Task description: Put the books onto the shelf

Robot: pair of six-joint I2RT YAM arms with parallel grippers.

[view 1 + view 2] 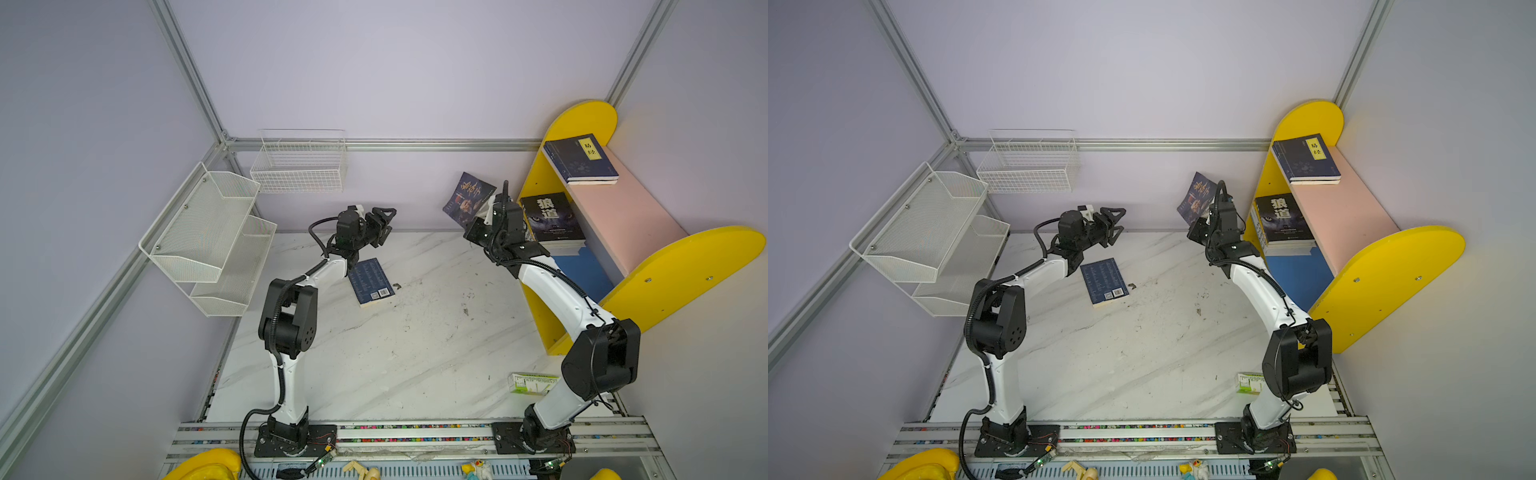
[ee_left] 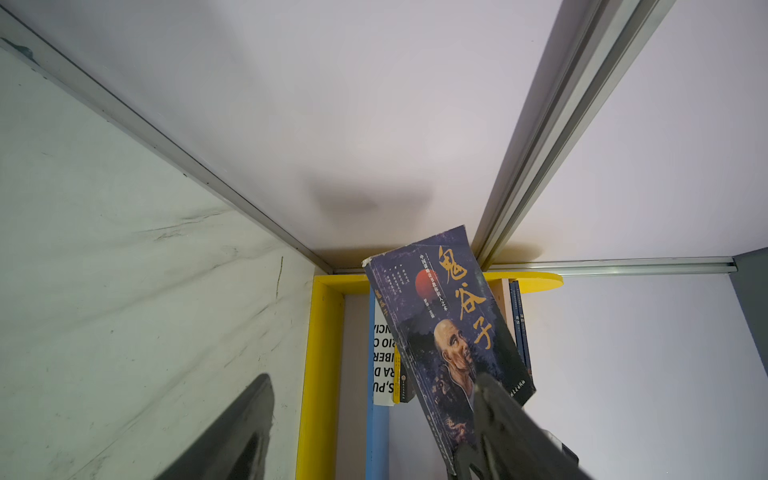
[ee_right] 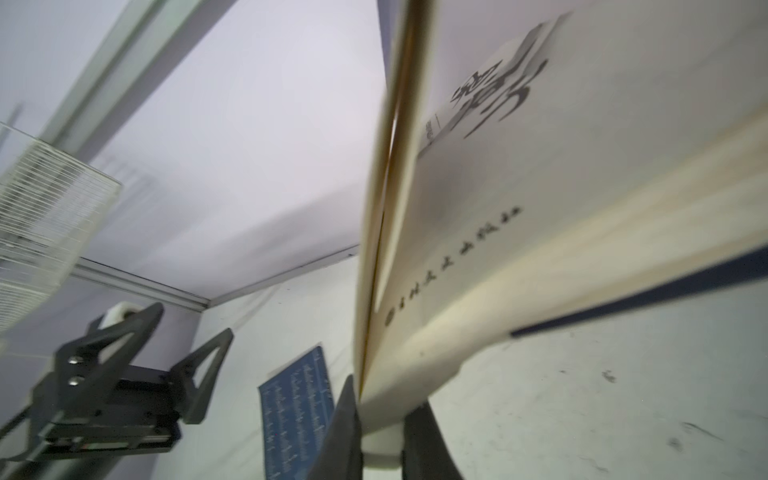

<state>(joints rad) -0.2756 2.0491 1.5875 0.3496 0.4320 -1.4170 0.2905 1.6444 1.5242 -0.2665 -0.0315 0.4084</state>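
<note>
Yellow-sided wooden shelf [image 1: 681, 266], pink upper board [image 1: 615, 212], blue lower board [image 1: 582, 274]: one, right side. Marble-look surface [image 1: 415, 353]: one navy paperback [image 1: 371, 282] lying flat. Shelved: wolf-cover stack [image 1: 552, 220] on blue lower board, count unclear; one navy yellow-labelled book [image 1: 582, 160] showing on pink upper board. Step: placing. Right end effector [image 3: 380, 428] clamps purple-blue paperback [image 1: 467, 197] aloft beside shelf; next, likely swing over board, release. Left end effector [image 1: 386, 226] open, empty.

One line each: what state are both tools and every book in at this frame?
left tool: open, empty, above the table.
right tool: shut on the purple-covered book.
purple-covered book: held aloft, tilted, beside the shelf.
navy book: flat on the table, back cover up, untouched.
yellow-labelled book: flat on the shelf's pink upper board.
wolf-cover book: flat atop a stack on the blue lower board.
green-and-white box: lying on the table.
</note>
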